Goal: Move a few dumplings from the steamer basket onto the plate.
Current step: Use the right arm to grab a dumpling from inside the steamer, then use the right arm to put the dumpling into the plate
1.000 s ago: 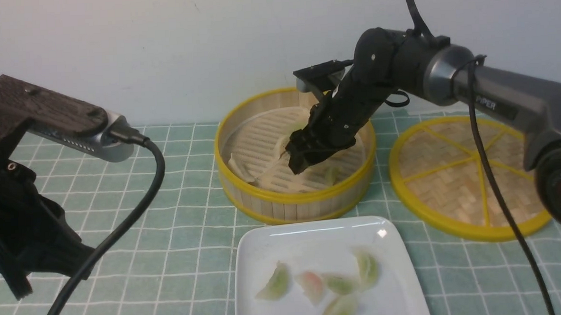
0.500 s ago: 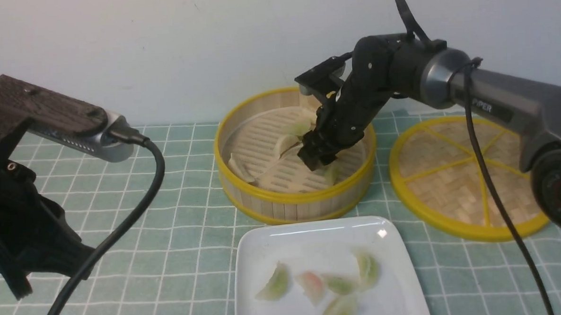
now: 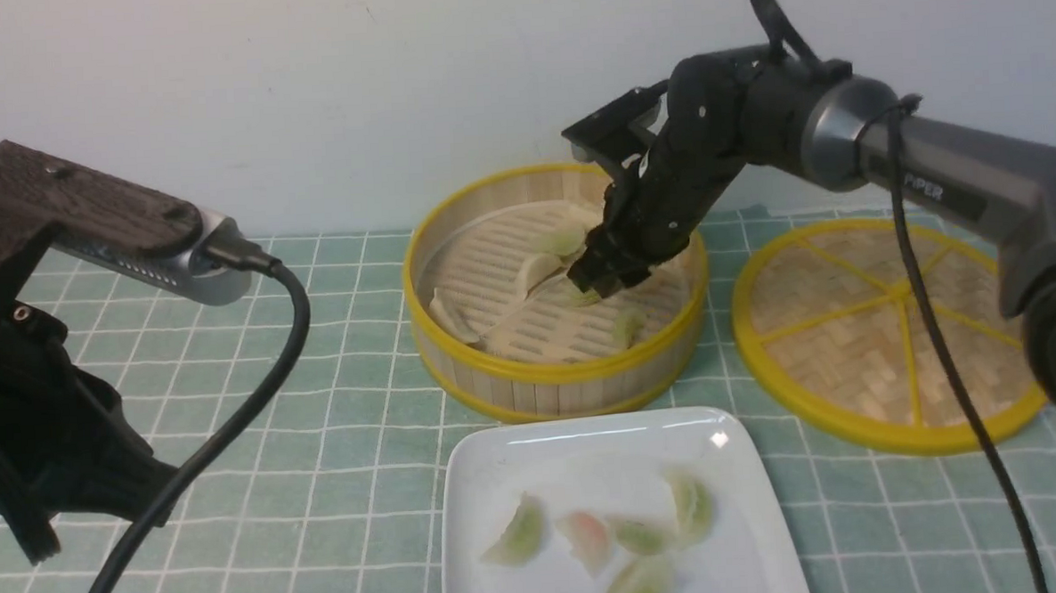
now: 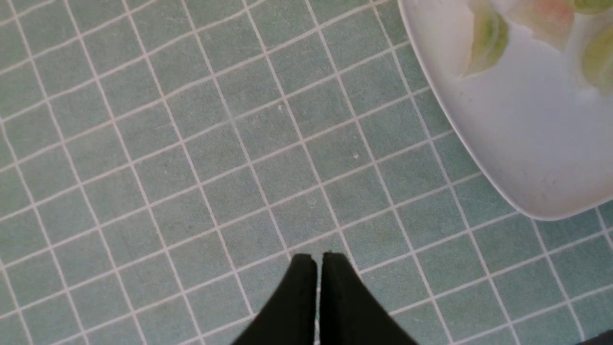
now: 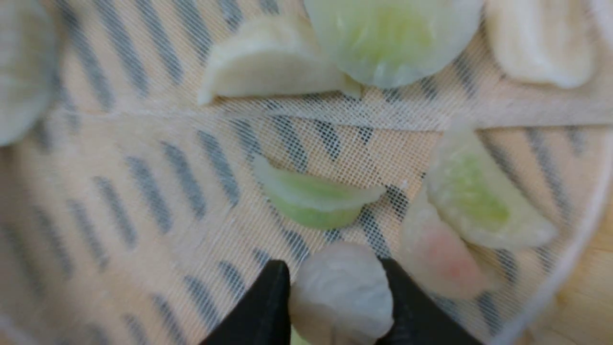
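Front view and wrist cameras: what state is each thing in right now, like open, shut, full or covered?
steamer basket, uncovered, several dumplings inside.
lid, off, lying flat beside the basket.
plate, holding five dumplings.
right gripper, shut on a whitish dumpling inside the basket.
left gripper, shut, holding nothing, over the tablecloth.

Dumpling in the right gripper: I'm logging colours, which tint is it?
The dumpling is plain whitish; the right wrist view shows it best.
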`<action>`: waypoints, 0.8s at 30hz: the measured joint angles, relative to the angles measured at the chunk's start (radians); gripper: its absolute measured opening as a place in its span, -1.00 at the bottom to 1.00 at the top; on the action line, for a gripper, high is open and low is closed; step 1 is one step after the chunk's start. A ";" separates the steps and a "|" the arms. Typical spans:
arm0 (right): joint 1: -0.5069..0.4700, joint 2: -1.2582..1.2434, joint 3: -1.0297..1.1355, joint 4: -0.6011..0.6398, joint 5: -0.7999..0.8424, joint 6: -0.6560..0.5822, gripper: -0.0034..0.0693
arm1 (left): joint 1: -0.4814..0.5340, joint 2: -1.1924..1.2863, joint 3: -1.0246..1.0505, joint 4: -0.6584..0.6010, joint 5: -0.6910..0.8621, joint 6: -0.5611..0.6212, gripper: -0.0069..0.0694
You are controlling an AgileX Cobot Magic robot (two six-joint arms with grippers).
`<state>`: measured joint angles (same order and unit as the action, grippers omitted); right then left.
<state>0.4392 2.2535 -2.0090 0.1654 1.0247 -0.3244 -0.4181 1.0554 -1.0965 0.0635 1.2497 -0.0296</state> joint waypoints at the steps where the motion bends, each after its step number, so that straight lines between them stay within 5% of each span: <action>1: 0.000 -0.028 0.000 0.001 0.014 0.000 -0.36 | 0.000 0.000 0.000 0.000 0.000 0.000 -0.83; 10: 0.000 -0.272 0.033 0.106 0.206 0.036 -0.36 | 0.000 0.000 0.000 0.000 0.000 0.000 -0.83; 17: 0.033 -0.501 0.444 0.165 0.209 0.103 -0.36 | 0.000 0.000 0.000 -0.022 0.000 0.000 -0.83; 24: 0.110 -0.468 0.731 0.163 -0.012 0.127 -0.36 | 0.000 0.000 0.008 -0.074 -0.031 0.002 -0.83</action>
<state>0.5489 1.7858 -1.2778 0.3287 1.0128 -0.1972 -0.4181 1.0554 -1.0887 -0.0110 1.2188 -0.0275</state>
